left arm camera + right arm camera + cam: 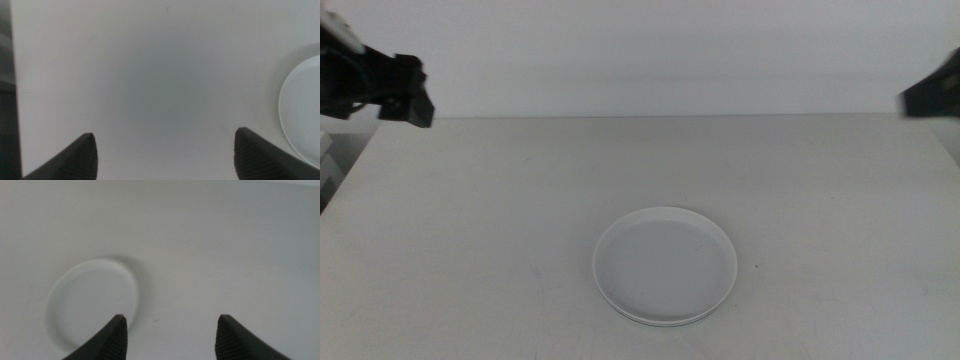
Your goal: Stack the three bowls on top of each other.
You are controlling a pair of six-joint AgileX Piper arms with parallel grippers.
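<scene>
A white shallow bowl (pixel 665 265) sits on the table at the front centre. A second rim line shows under its front edge, so it seems to rest on another dish. No mint green or grey-blue bowl shows on its own. My left gripper (pixel 405 95) hangs high at the far left, open and empty (pixel 165 145), with the bowl's edge (pixel 302 110) off to its side. My right gripper (pixel 935 95) hangs high at the far right, open and empty (pixel 170 325), with the bowl (pixel 92 302) beyond one jaw.
The white table (pixel 470 230) spreads bare around the bowl. Its left edge (pixel 345 175) drops to a dark gap, which also shows in the left wrist view (pixel 7 125). A pale wall stands behind the table's far edge.
</scene>
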